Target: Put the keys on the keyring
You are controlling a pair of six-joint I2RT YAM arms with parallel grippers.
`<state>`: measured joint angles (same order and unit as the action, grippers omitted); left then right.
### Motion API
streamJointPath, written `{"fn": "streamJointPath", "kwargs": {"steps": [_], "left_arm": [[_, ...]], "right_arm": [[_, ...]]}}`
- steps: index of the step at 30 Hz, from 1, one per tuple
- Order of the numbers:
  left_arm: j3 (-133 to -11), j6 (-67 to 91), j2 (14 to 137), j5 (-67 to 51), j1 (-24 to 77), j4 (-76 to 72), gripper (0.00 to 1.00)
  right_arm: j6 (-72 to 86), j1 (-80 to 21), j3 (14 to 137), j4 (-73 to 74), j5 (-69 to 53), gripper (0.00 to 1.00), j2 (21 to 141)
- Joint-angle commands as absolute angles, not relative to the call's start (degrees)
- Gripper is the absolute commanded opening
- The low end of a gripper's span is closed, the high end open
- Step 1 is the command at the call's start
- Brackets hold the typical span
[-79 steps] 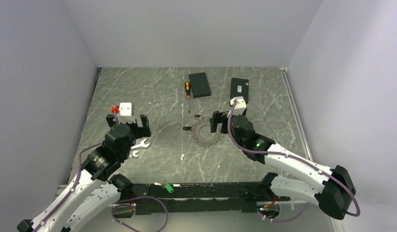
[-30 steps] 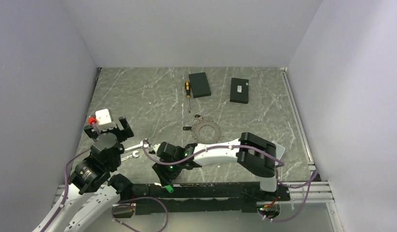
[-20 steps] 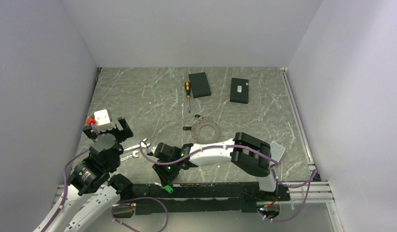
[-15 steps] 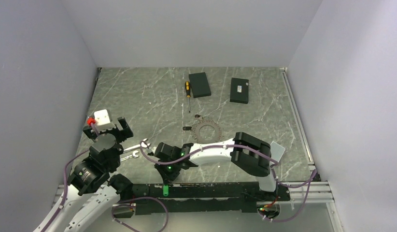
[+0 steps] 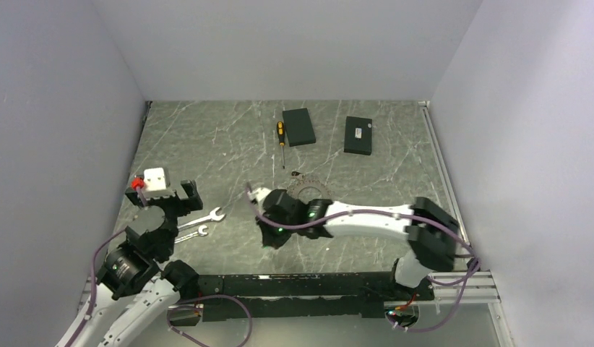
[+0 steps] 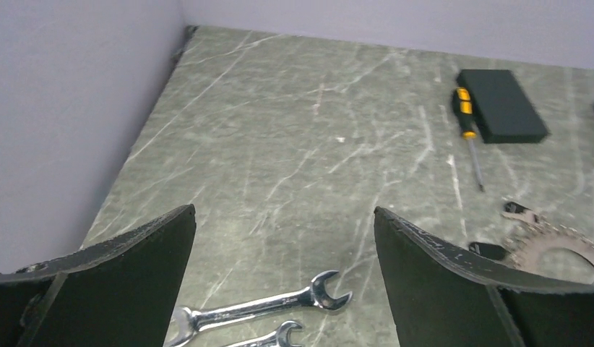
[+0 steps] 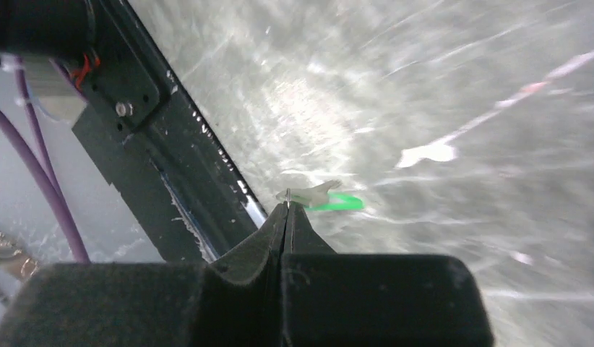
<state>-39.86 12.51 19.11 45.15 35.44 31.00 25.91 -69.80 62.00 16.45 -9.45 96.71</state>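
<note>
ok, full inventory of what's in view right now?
keyring: 1, greyish, with a toothed rim, mid-table, partly hidden
loose keys: 2, dark heads, beside keyring
screwdriver: 1, black-yellow handle, far centre
boxes: 2, black, far side
spanners: 2, silver, near left
green item: 1, green-whitish, blurred, at right gripper tips; held or not, unclear
table: 1, grey marble
left gripper: open, by spanners
right gripper: shut

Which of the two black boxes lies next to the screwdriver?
The left box, just right of the screwdriver; the other box lies apart, farther right.
</note>
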Motion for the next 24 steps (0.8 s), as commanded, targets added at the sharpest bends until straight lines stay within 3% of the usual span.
{"fn": "streamJointPath", "kwargs": {"steps": [1, 7, 15, 18, 24], "left_arm": [[-39.0, 5.5, 15.2, 29.5, 35.2, 27.1, 0.99], [-38.1, -2.9, 13.5, -7.6, 35.2, 23.1, 0.91], [-44.7, -5.4, 30.9, -43.2, 35.2, 24.2, 0.76], [-45.4, -2.8, 35.9, -49.2, 35.2, 18.3, 0.76], [-46.5, 2.2, 45.3, -59.2, 35.2, 7.7, 0.66]], "right_arm": [[16.1, -67.5, 57.3, 13.4, -0.5, 0.0, 83.9], [5.4, -66.7, 49.4, 9.6, -0.3, 0.0, 68.0], [-2.7, -66.4, 44.6, 8.9, -7.1, 0.0, 48.8], [-4.4, -66.4, 45.1, 10.1, -10.3, 0.0, 46.2], [-6.9, -66.4, 50.0, 14.0, -14.4, 0.0, 50.4]]}}
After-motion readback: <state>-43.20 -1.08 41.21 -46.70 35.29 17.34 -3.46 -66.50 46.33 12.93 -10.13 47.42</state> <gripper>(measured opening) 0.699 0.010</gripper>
